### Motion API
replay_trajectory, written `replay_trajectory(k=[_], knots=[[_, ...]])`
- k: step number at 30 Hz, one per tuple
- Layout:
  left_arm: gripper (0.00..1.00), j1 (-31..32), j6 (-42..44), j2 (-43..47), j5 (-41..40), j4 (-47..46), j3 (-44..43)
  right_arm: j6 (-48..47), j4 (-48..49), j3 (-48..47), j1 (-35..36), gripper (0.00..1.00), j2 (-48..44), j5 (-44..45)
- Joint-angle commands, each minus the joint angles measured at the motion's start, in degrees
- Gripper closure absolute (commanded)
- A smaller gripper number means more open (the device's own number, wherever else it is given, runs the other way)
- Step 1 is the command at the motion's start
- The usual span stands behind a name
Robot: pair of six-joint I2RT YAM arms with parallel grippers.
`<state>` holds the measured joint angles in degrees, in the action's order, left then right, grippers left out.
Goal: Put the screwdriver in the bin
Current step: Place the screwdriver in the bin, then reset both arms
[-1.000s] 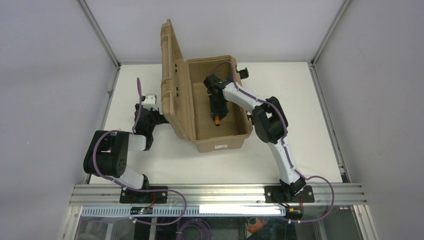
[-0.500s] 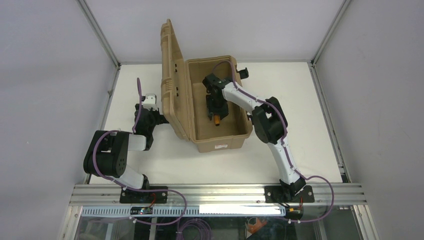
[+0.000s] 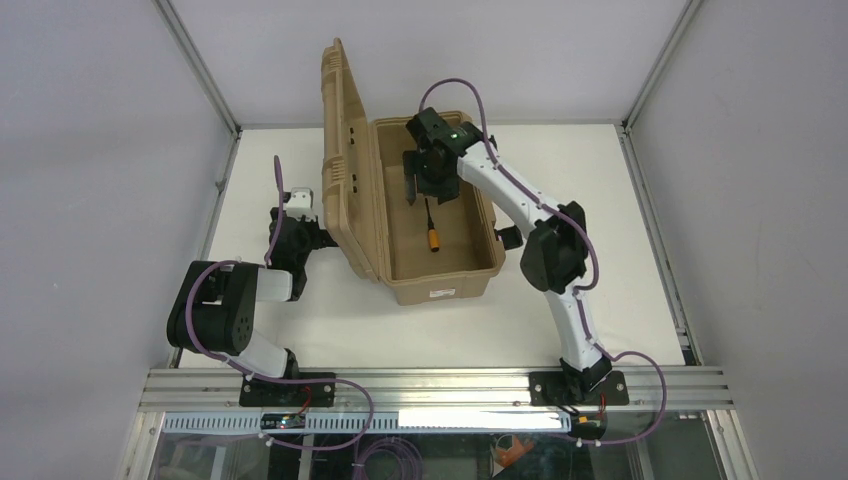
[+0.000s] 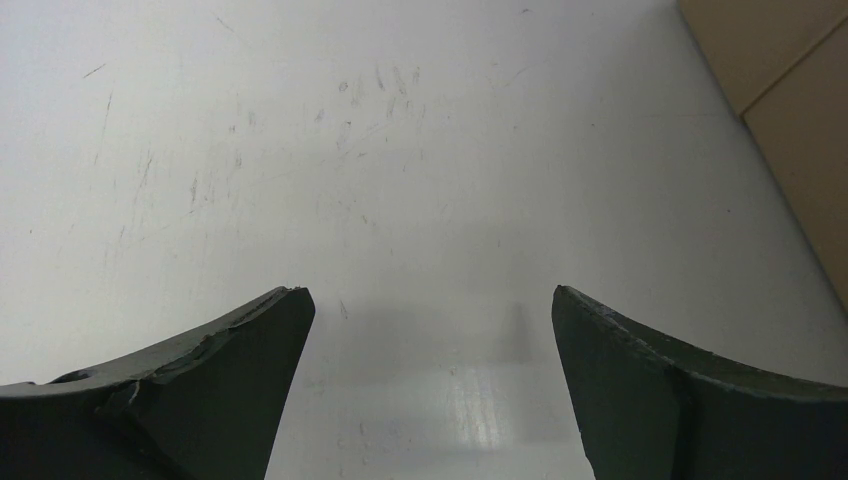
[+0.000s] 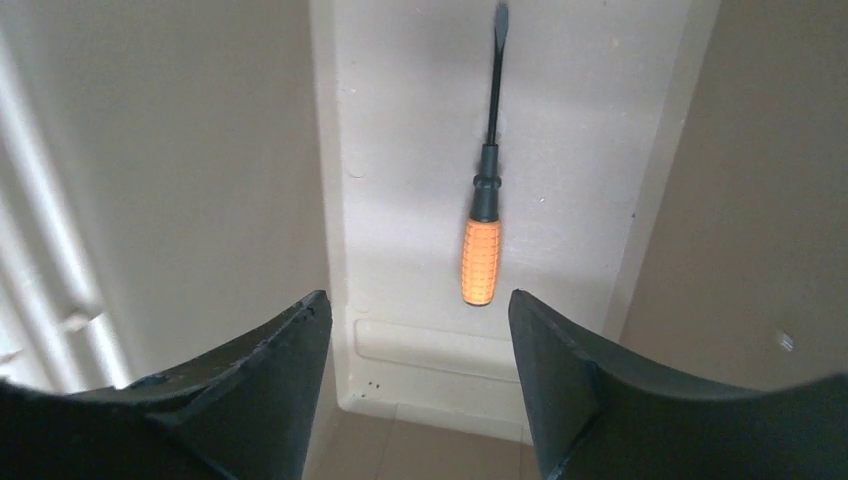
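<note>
Moved: right gripper (image 5: pixel 417 297) has lifted clear of the screwdriver (image 5: pixel 481 250), jaws wide and empty.
Left gripper (image 4: pixel 430 292): spread wide, holding nothing, over the table (image 4: pixel 300 150) left of the bin (image 3: pixel 440 290).
Screwdriver: flat on the bin floor.
Progress: placement looks done; only withdrawal is left.

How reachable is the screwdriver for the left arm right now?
Probably not directly: the screwdriver lies inside the bin, whose raised lid stands between it and the left claw, open low over the table.

Right claw (image 5: pixel 415 300) and left claw (image 4: pixel 430 293) both gape.
</note>
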<state>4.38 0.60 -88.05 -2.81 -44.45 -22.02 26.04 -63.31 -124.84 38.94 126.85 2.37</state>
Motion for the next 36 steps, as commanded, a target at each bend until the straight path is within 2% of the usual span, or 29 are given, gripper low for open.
replay_trajectory(k=[1, 8, 16, 20, 36], knots=[[0.01, -0.6, -0.4, 1.7, 1.0, -1.7, 0.1, -2.1, -2.9, -6.0, 0.1, 0.29, -6.1, 1.2], [0.01, -0.6, -0.4, 1.8, 1.0, -1.7, 0.1, -4.7, -6.1, -14.9, 0.0, 0.22, -8.4, 3.0], [0.01, -0.6, -0.5, 1.7, 1.0, -1.7, 0.1, -8.7, -3.4, -13.4, -2.8, 0.09, -16.0, 6.2], [0.01, -0.6, -0.4, 1.7, 1.0, -1.7, 0.1, -10.3, 0.3, -6.9, -5.7, 0.01, -22.6, 7.8], [0.01, -0.6, -0.4, 1.7, 1.0, -1.7, 0.1, -10.4, 12.7, 26.0, -22.8, 0.01, -43.9, 9.0]])
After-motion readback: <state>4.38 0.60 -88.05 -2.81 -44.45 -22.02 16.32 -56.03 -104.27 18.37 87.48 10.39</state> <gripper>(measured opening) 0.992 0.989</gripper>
